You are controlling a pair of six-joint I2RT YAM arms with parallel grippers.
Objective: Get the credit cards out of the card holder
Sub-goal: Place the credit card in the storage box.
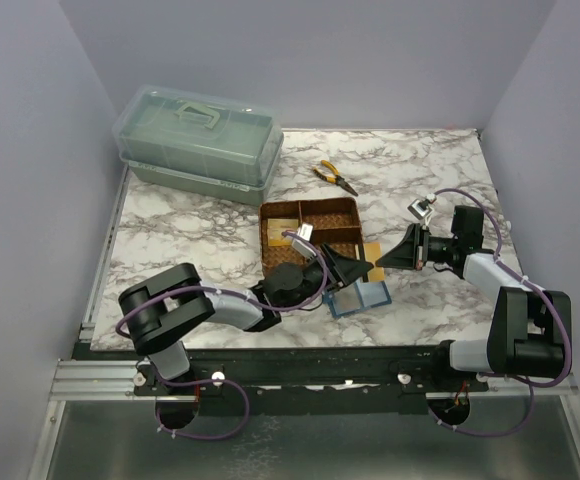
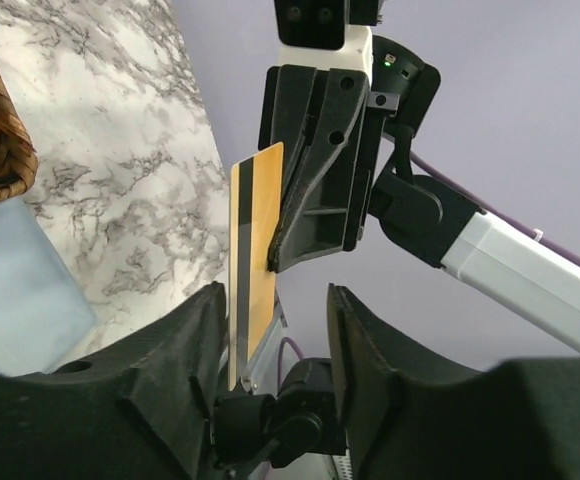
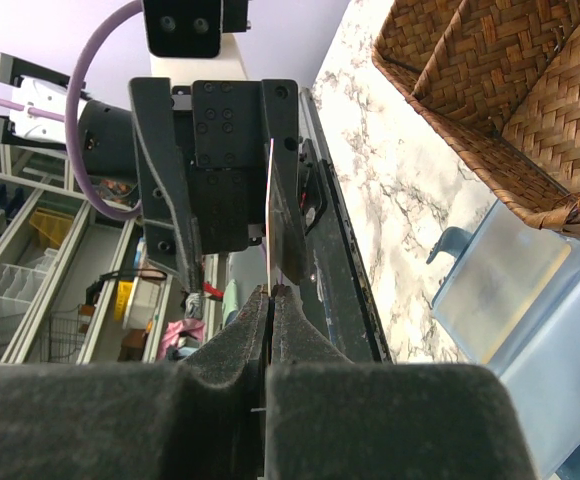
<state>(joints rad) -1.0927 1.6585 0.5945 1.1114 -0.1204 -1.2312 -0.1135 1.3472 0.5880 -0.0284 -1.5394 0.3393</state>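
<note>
Marble-pattern table [image 1: 200, 250], lavender walls. The teal card holder [image 1: 358, 298] lies flat near the front edge, just in front of the woven tray [image 1: 266, 240]. One gold credit card [image 2: 255, 240] is out and held clear of the table between the two arms. The right gripper [image 2: 273, 262] is clamped on it, pinching one long edge about midway. The left gripper [image 2: 275, 295] faces it with fingers [image 2: 185, 350] apart on either side of the card's lower end, not closed on it. The card stands on edge. Its long axis runs up and down in my left wrist view with the dark stripe along it, and it is edge-on to the right wrist. Something tan shows inside the holder, possibly another card, but I can't confirm that. I judge the job partly done.
</note>
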